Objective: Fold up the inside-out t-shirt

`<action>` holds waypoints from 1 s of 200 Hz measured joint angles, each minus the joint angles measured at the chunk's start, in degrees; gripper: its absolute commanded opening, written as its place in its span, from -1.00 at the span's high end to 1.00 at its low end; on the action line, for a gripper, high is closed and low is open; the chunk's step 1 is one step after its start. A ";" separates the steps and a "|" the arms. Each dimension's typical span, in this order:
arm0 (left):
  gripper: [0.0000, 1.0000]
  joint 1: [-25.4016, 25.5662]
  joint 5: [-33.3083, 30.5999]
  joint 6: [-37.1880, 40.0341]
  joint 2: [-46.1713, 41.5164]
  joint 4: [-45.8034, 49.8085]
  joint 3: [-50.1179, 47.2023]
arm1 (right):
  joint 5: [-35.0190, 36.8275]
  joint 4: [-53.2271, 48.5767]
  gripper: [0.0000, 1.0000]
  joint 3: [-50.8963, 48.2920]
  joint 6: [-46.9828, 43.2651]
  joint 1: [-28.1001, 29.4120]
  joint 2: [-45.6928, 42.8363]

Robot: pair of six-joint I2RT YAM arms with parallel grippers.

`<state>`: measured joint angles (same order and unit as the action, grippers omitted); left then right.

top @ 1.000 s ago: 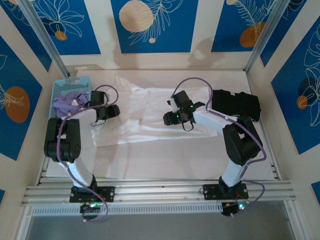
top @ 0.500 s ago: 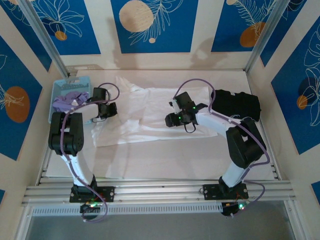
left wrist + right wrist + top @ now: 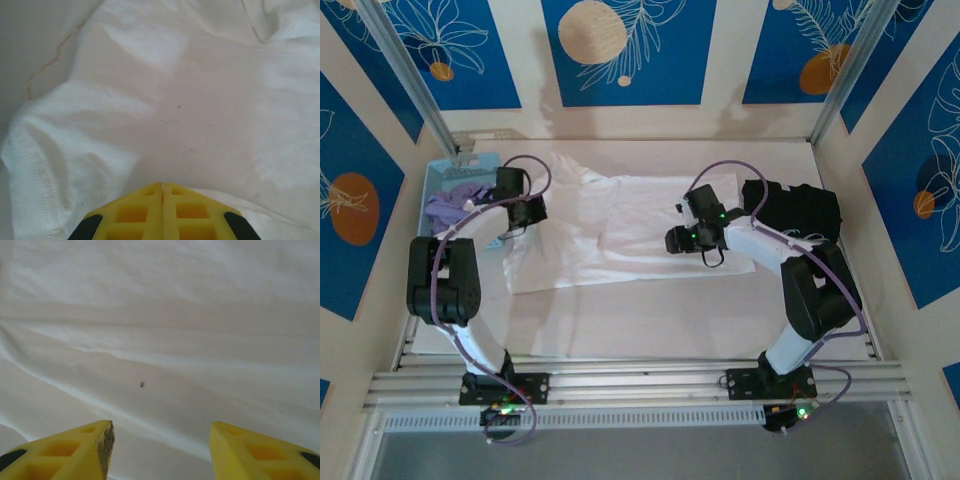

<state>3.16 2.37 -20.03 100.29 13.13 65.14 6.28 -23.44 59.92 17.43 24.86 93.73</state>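
The inside-out t-shirt (image 3: 620,235) lies spread out, white and creased, across the middle of the table. My left gripper (image 3: 525,213) is at its left edge. In the left wrist view its yellow fingers (image 3: 145,205) are pressed together and the gripper (image 3: 162,184) is shut on nothing above the white cloth (image 3: 200,100), which lies flat below the tips. My right gripper (image 3: 678,240) hovers over the shirt's right half. In the right wrist view it (image 3: 161,440) stands open above smooth cloth (image 3: 160,340), with nothing between the fingers.
A blue basket (image 3: 442,178) at the back left holds a lavender garment (image 3: 455,207), close behind my left arm. A black garment (image 3: 798,210) lies at the back right, beside the right arm. Bare table (image 3: 640,320) runs along the near side.
My left gripper has shut and drawn back left toward the basket at the shirt's edge. The right gripper has shifted to the right over the shirt, still open.
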 measured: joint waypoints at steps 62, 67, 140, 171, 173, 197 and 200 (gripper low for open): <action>-0.10 -0.42 -2.19 -1.86 1.49 1.53 0.33 | 1.18 -3.34 -0.49 -0.74 3.39 -8.46 -0.94; -0.15 -0.42 -1.70 -2.10 1.07 1.27 -0.09 | 1.03 -3.45 -0.54 -0.83 3.76 -9.55 -0.94; -0.32 0.87 11.41 -10.05 -13.11 -4.39 -20.22 | -8.96 -5.73 -0.54 2.08 5.84 -21.55 8.15; -0.32 0.55 14.03 -11.21 -13.49 -5.27 -25.81 | -14.14 -5.75 -0.50 0.15 7.10 -24.22 7.67; -0.32 0.48 14.21 -11.23 -13.70 -5.51 -26.10 | -14.40 -5.73 -0.50 -0.09 7.17 -24.33 7.56; -0.32 -0.31 15.37 -12.52 -18.40 -6.75 -30.80 | -17.27 -5.55 -0.47 -5.53 8.79 -25.53 3.39; -0.31 -0.37 15.47 -12.61 -19.23 -6.64 -31.56 | -17.57 -5.64 -0.47 -6.43 8.92 -25.62 2.69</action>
<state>2.79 17.85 -32.64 81.06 6.48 33.58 -11.29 -29.08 53.49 26.35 -0.75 96.42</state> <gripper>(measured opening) 0.661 0.740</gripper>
